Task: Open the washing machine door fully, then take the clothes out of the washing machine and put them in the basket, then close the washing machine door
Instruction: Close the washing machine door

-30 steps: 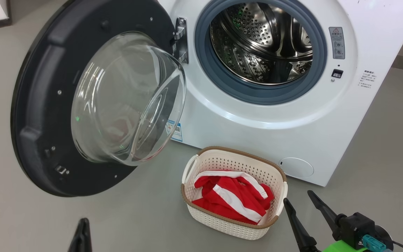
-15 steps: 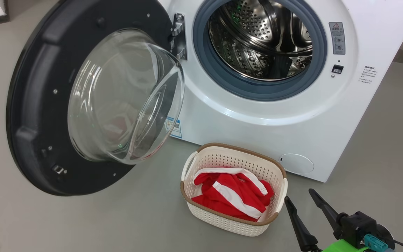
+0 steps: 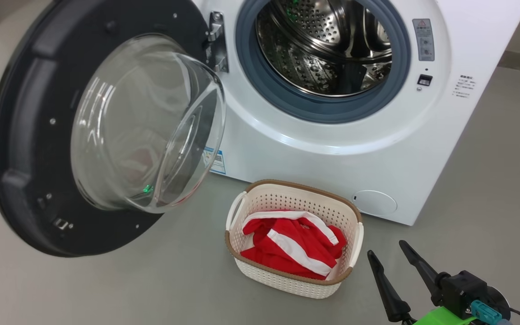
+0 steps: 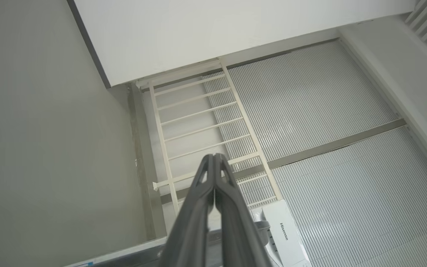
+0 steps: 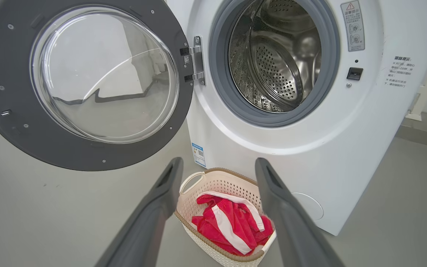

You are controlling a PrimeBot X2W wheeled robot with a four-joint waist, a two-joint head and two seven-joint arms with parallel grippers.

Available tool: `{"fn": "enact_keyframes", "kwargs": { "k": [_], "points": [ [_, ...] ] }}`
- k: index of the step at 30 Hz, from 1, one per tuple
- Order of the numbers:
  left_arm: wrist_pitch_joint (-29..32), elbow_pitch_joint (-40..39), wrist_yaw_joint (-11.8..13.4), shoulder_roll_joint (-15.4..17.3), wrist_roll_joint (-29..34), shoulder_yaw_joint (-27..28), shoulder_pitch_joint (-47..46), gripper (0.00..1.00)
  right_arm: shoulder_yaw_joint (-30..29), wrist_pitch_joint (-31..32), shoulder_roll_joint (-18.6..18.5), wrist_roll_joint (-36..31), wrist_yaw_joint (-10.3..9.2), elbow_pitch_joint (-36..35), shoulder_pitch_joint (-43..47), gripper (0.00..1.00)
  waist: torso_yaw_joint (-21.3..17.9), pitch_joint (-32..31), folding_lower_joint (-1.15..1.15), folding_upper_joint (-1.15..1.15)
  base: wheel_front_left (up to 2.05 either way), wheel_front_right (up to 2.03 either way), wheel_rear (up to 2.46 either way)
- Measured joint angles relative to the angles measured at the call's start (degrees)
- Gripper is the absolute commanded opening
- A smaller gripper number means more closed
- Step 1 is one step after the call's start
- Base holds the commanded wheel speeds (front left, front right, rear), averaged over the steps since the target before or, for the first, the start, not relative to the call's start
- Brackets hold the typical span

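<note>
The red clothes (image 3: 294, 246) lie in the basket (image 3: 303, 186), which sits on the floor just in front of the washing machine (image 3: 332, 149). The drum (image 3: 327, 49) looks empty to me. The washing machine door (image 3: 106, 126) hangs wide open on the left.

What is new? A moment ago the dark tip of the left gripper (image 4: 213, 157) poked up at the bottom left of the head view. Now that arm has swung away and points at a wall with grey slats (image 4: 310, 111). Its two fingers are pressed tight together with nothing between them. My whole body has shifted a little too, so everything slides over, but the door, basket and clothes have not moved.

The right gripper (image 3: 386, 248) waits just beside the basket, its jaws wide apart and empty.

I think the unloading is done. Only shutting the door is left, and the left arm may be getting ready to push it.
</note>
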Motion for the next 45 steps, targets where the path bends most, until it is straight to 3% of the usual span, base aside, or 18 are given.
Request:
{"fn": "enact_keyframes", "kwargs": {
  "k": [8,24,35,45],
  "points": [
    [4.8,11.7,-0.7,4.8,-1.4,0.0,-4.5,0.0,0.4,0.3,0.0,-0.4,0.0,-0.5,-0.2,1.0,-2.2,0.9,0.0,0.0,0.0,0.0,0.0],
    [13.7,25.0,-4.2,5.8,-1.5,-7.2,-11.6,0.0,0.7,1.2,0.0,-0.6,0.0,-1.1,-1.4,1.0,-5.2,2.9,0.0,0.0,0.0,0.0,0.0],
    [18.0,28.4,-6.1,6.0,-1.2,-9.9,-12.7,0.0,0.7,1.3,0.0,-0.6,0.0,-1.3,-1.6,1.0,-6.3,3.6,0.0,0.0,0.0,0.0,0.0],
    [25.0,25.5,-8.0,6.2,-4.1,-9.6,-12.0,0.0,0.5,1.3,0.0,-0.6,0.0,-1.3,-2.2,1.0,-6.8,4.1,0.0,0.0,0.0,0.0,0.0]
  ]
}}
